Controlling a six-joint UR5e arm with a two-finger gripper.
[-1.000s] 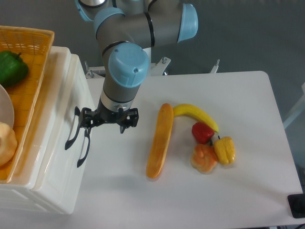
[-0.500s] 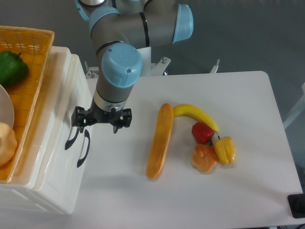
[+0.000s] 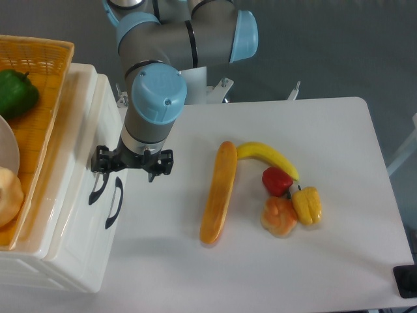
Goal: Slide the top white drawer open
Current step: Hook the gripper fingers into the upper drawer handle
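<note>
While the white table (image 3: 313, 248) fills most of the view, the job sits at its left edge, where a white cabinet (image 3: 58, 261) stands with an orange wicker basket (image 3: 39, 124) on top holding a green pepper (image 3: 14, 91). Its front carries two curved black handles side by side from this angle; the top white drawer (image 3: 96, 130) appears to be shut, flush with the cabinet front, and its handle (image 3: 99, 188) is the one nearer the cabinet top. The lower handle (image 3: 115, 203) lies just beside it.

Over those handles hangs the UR5e arm (image 3: 153, 98), its gripper (image 3: 132, 161) pointing down right at the upper ends of both. From above the fingers show on either side of the wrist, standing wide apart, but I cannot tell whether they touch a handle yet.

Judging by this pose, the step in hand is getting a hold on the upper handle. Doing it well means keeping the fingers on that handle only and clear of its neighbour, then pulling straight out from the cabinet front, towards the table's open middle, without lifting or twisting, so the tray slides rather than binds.

Further right lie a long bread loaf (image 3: 219, 192), a banana (image 3: 268, 156), and a small cluster of red, orange and yellow produce (image 3: 290, 202), all well apart from the pull path.
</note>
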